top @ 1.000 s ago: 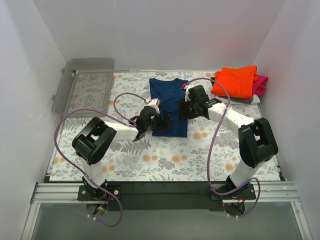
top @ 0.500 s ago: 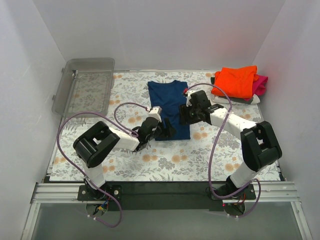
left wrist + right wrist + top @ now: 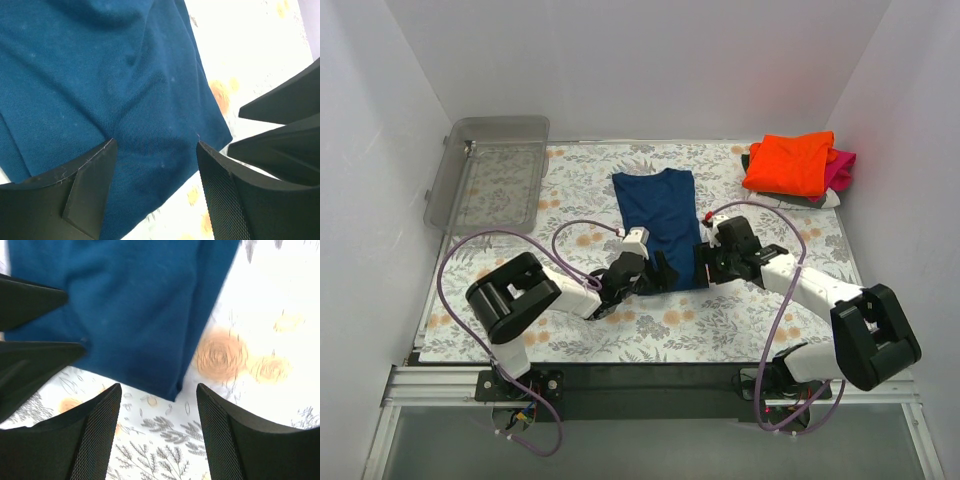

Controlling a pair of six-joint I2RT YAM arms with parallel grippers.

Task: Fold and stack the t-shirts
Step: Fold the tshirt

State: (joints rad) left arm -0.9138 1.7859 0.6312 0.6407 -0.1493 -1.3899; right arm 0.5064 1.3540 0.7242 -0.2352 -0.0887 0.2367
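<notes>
1. The navy t-shirt (image 3: 660, 212) lies as a long narrow strip, left of the folded stack (image 3: 790, 165) and well apart from it. Its long axis runs from the far side toward the arm bases.
2. Both pincers sit at the strip's near hem, the end farthest from the stack.
3. Left gripper (image 3: 660, 272): fingers apart, set over the blue cloth just inside that hem, with cloth showing in the gap.
4. Right gripper (image 3: 702, 267): fingers apart too, at the hem corner on the stack's side. Its wrist view shows flowered tabletop (image 3: 165, 405) in the gap, the corner just past the tips.
5. Neither has cloth pinched. Likely call: nip both corners and carry the hem along the long axis. The right one looks to need more cloth first.
</notes>
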